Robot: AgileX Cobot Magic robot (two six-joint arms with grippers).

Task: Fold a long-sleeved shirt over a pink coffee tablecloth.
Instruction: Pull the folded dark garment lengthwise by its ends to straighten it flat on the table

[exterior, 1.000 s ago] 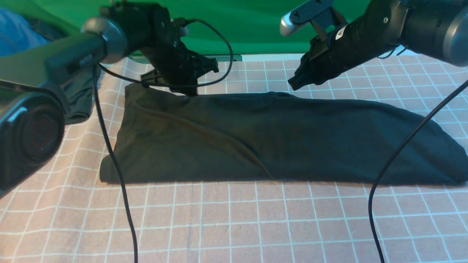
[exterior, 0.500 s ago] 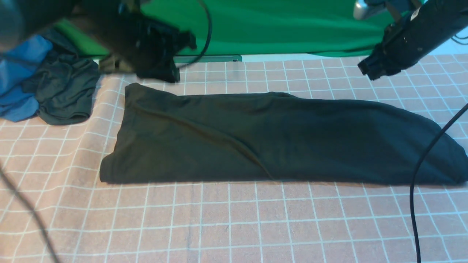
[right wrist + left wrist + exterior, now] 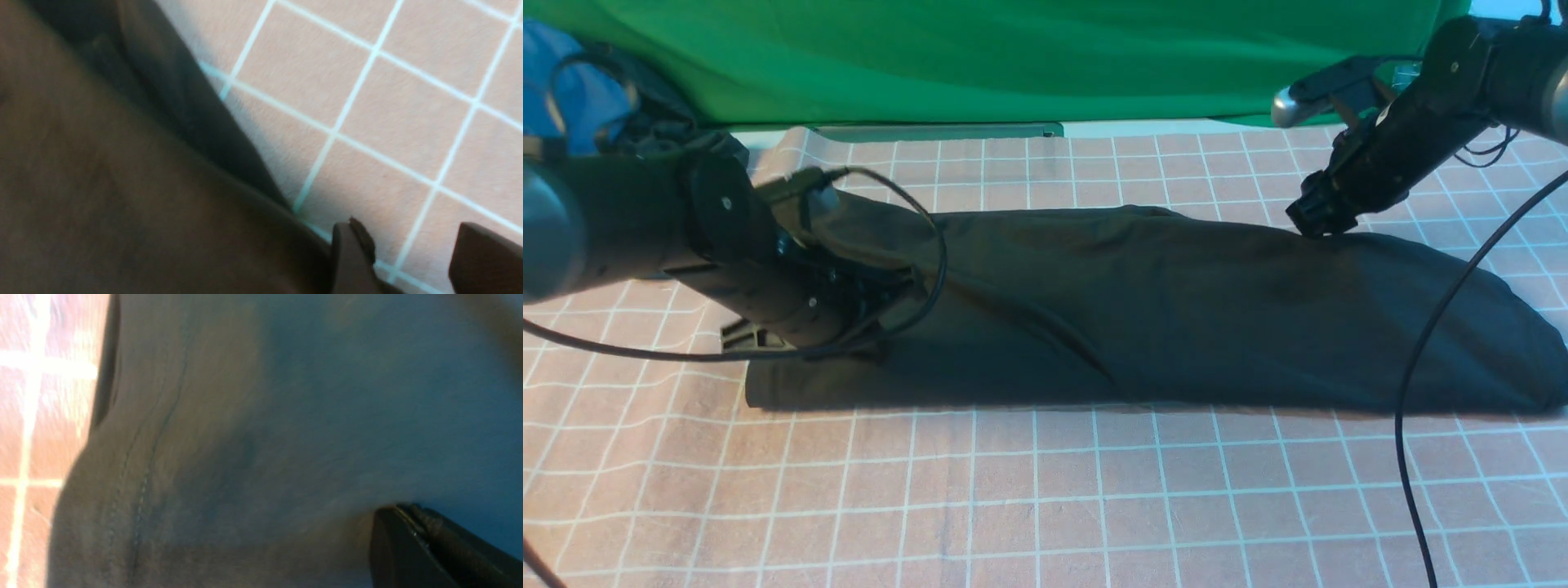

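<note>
In the front view, the black long-sleeved shirt (image 3: 1241, 318) lies as 1 long, wide strip across the pink tablecloth (image 3: 1054, 498), with a diagonal crease running over its left half. The left gripper (image 3: 882, 351) is low over the shirt's left end, and the right gripper (image 3: 1311, 233) is at the shirt's far edge, right of the middle. Behind the table hangs a green cloth (image 3: 1013, 57); a blue garment (image 3: 556, 82) sits at the far left corner, with a dark garment beside it (image 3: 645, 90). In the left wrist view, the 2 fingers (image 3: 408, 539) are closed against each other over the shirt – I cannot tell whether any fabric is pinched between them. In the right wrist view, the 2 fingers (image 3: 353, 257) stand apart with a clear gap, 1 of them at the shirt's edge and the other over bare tablecloth – they grip nothing.
</note>
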